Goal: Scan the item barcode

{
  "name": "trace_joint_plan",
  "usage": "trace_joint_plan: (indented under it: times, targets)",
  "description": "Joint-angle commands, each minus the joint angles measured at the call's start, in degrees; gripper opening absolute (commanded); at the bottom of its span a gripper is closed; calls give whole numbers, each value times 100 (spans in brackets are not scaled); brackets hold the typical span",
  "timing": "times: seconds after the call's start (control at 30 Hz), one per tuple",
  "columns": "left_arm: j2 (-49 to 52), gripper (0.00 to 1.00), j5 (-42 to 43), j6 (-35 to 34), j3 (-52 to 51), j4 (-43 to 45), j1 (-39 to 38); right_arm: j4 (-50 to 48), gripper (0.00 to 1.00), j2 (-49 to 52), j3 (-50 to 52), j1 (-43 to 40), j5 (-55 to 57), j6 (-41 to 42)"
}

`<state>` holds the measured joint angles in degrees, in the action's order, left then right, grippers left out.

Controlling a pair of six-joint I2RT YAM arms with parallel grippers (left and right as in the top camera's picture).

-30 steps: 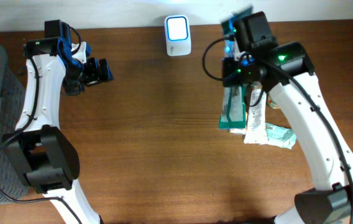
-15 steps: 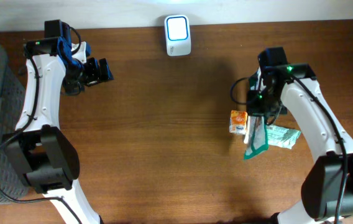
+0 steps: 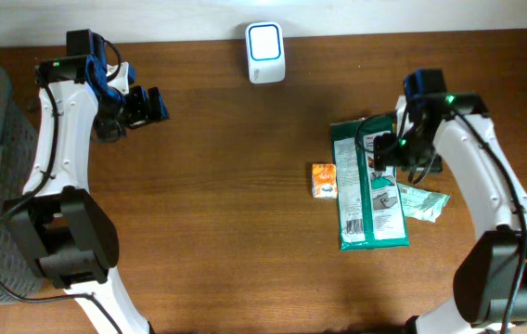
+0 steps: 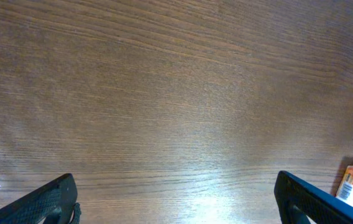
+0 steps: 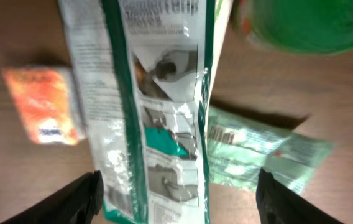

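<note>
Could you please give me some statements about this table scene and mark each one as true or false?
1. The green and white package lies flat on the table. True.
2. The orange packet sits on top of that package. False: it lies beside it, on the table.
3. The left gripper holds the orange packet. False: its fingers are open and empty, over bare table.
4. The scanner has its screen lit. True.
5. The right gripper has its fingers apart above the package. True.

Below-left of the scanner (image 3: 265,53) the surface (image 3: 217,213) gives open passage; below-right of it a green packet (image 3: 370,195), orange box (image 3: 324,180) and pale sachet (image 3: 426,202) crowd.
</note>
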<state>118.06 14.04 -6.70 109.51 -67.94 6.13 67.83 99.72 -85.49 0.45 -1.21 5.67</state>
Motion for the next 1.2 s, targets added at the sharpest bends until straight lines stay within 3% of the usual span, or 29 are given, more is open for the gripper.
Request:
trace_joint_plan:
  times: [0.0, 0.17, 0.27, 0.5, 0.93, 1.17]
  targets:
    - [-76, 99, -20, 33, 63, 13, 4, 557, 76, -201, -1036, -9, -11, -9]
    - [-76, 99, -20, 35, 63, 13, 4, 1738, 80, -726, -2439, -9, -13, 61]
    - [-76, 99, -20, 35, 63, 13, 4, 2100, 98, -1185, -2787, -9, -11, 57]
    - [-76, 99, -20, 35, 63, 13, 4, 2457, 98, -2341, -2846, -9, -11, 57]
    - [-76, 99, -20, 35, 63, 13, 4, 2822, 98, -3239, -2841, -9, 181, 28]
    - [-76, 99, -20, 33, 63, 13, 4, 2028, 98, -3930, -2208, -9, 177, -39]
